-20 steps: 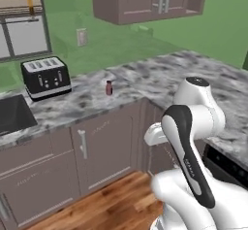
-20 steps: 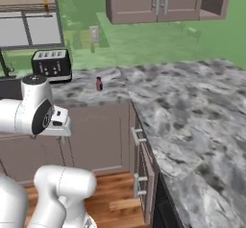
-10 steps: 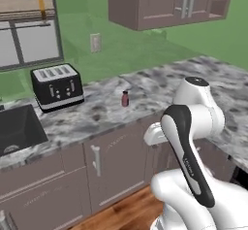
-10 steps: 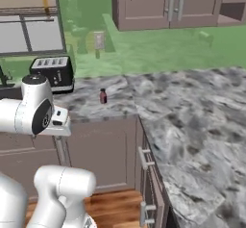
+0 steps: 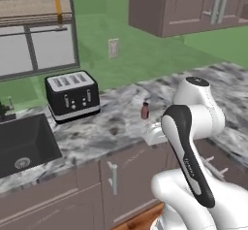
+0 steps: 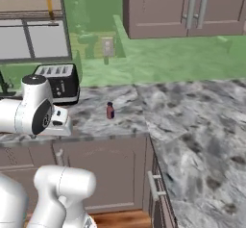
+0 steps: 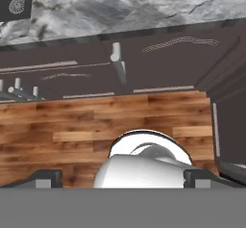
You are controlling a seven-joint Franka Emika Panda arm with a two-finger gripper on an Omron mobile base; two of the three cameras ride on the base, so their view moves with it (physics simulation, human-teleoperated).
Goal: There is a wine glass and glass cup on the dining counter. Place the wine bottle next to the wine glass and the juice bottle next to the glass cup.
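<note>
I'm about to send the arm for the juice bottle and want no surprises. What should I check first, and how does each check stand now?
1. Juice bottle upright on the worktop: ok.
2. Space around the bottle free; toaster stands well to its left: ok.
3. Gripper open and empty: ok.
4. Gripper aimed at the bottle: not ok; the hand view looks down at the wood floor and cabinet fronts.
5. Wine bottle, wine glass and glass cup located: cannot tell.
</note>
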